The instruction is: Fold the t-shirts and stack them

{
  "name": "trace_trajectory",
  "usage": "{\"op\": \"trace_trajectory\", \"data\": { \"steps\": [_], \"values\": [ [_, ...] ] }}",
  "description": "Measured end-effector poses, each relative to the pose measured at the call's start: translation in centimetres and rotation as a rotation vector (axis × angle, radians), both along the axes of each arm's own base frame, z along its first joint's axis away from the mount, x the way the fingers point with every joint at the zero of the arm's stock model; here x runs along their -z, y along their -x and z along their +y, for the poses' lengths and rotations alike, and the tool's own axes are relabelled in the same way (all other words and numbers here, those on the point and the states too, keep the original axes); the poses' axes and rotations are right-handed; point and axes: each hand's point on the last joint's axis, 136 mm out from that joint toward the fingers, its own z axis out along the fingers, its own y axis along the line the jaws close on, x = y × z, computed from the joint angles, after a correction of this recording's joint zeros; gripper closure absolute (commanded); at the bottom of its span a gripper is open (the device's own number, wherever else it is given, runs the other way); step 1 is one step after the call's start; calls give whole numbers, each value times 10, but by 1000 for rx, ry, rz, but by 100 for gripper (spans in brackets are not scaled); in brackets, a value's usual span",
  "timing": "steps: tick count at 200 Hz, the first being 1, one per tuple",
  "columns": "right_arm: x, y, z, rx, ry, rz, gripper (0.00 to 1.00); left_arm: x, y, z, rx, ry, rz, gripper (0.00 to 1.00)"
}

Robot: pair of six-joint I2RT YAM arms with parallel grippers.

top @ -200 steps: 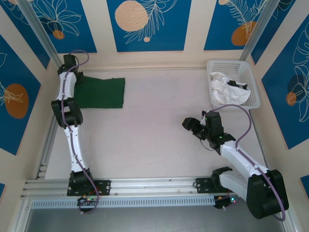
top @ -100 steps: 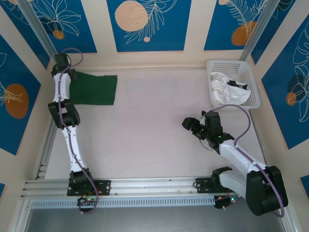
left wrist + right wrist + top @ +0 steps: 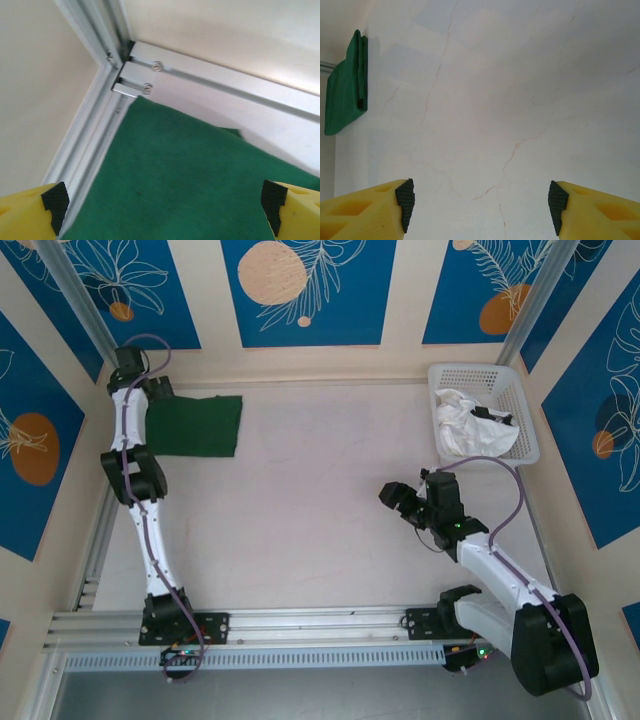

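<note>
**Both tools open and empty; green shirt folded, white shirt in the basket**

The left tool (image 3: pixel 162 200) has its two yellow fingers wide apart, and nothing is between the black pads (image 3: pixel 55 200). Directly under it lies the green t-shirt (image 3: pixel 195 425). I cannot tell whether the pads touch the cloth. The right tool (image 3: pixel 481 202) is also spread wide and holds nothing. It hangs over the bare surface (image 3: pixel 320 490), on the near side of the basket (image 3: pixel 470 368) and a little toward the middle.

The green t-shirt is folded into a flat rectangle. It is well apart from the basket, at the opposite end of the same far edge of the surface. Its long axis runs along this edge, so one short side points toward the basket. In the right wrist view the folded layers can be seen along one side of it.

The white t-shirt (image 3: pixel 465 425) lies inside the basket as a crumpled heap with a dark mark (image 3: pixel 490 415) on it. Its axis and direction cannot be read.

In the top view the left arm covers the end of the green t-shirt that is farthest from the basket. In the left wrist view the cloth is cut off at the bottom of the picture, and one corner of it reaches close to the metal rail (image 3: pixel 210 75).
</note>
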Motion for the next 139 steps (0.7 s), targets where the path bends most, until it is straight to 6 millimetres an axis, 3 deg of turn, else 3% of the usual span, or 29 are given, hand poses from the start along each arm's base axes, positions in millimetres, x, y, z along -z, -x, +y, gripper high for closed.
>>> {"op": "trace_trajectory", "data": {
  "steps": [15, 33, 36, 40, 60, 79, 87, 101, 119, 139],
  "values": [
    [-5, 2, -5, 15, 19, -18, 21, -32, 1, -30, 27, 13, -36, 0],
    [-12, 4, -14, 49, 52, -46, 17, -87, 10, -86, 93, 21, -100, 0],
    [-12, 4, -16, 53, 60, -50, 3, -94, 13, -95, 103, 21, -107, 0],
    [-14, 5, -18, 66, 63, -55, 0, -106, 17, -110, 121, 21, -122, 0],
    [-23, 7, -30, 110, 117, -87, 0, -159, 52, -182, 219, 12, -200, 0],
    [-35, 8, -40, 148, 171, -122, 0, -183, 98, -243, 319, 25, -259, 0],
    [-42, 7, -43, 160, 202, -142, 1, -182, 119, -258, 345, 31, -269, 0],
    [-56, 3, -48, 168, 261, -187, 1, -171, 151, -267, 358, 51, -300, 0],
    [-70, -4, -54, 163, 349, -250, 1, -136, 189, -254, 327, 73, -303, 0],
    [-72, -15, -56, 112, 459, -298, 1, -91, 225, -233, 278, 62, -280, 0]
  ]
}}
